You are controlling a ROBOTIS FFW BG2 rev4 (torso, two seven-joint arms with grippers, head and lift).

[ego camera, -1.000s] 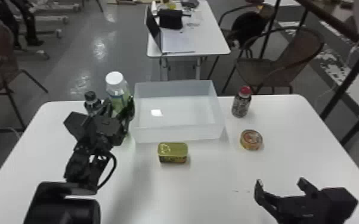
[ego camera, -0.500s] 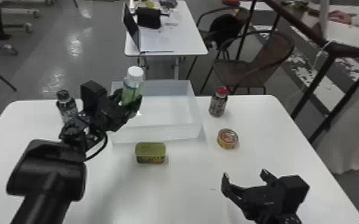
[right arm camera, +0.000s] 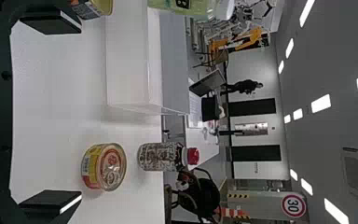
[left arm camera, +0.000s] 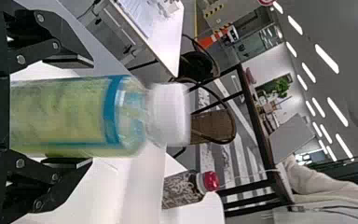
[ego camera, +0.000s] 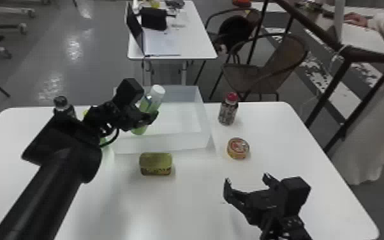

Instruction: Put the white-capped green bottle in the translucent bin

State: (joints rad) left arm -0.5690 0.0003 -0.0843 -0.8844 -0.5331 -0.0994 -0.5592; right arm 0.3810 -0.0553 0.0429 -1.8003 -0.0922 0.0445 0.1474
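Head view: the green bottle (ego camera: 147, 103), white cap up and leaning, sits between the left gripper's (ego camera: 151, 117) fingers, above the translucent bin (ego camera: 166, 142). On the white table (ego camera: 188, 207) are a rectangular tin (ego camera: 155, 163), a round tin (ego camera: 238, 148) and a red-capped bottle (ego camera: 228, 110); beyond stand a brown chair (ego camera: 284, 65) and another table (ego camera: 197, 41). The left gripper is opening around the green bottle; the right gripper (ego camera: 246, 179) is spread wide, holding nothing
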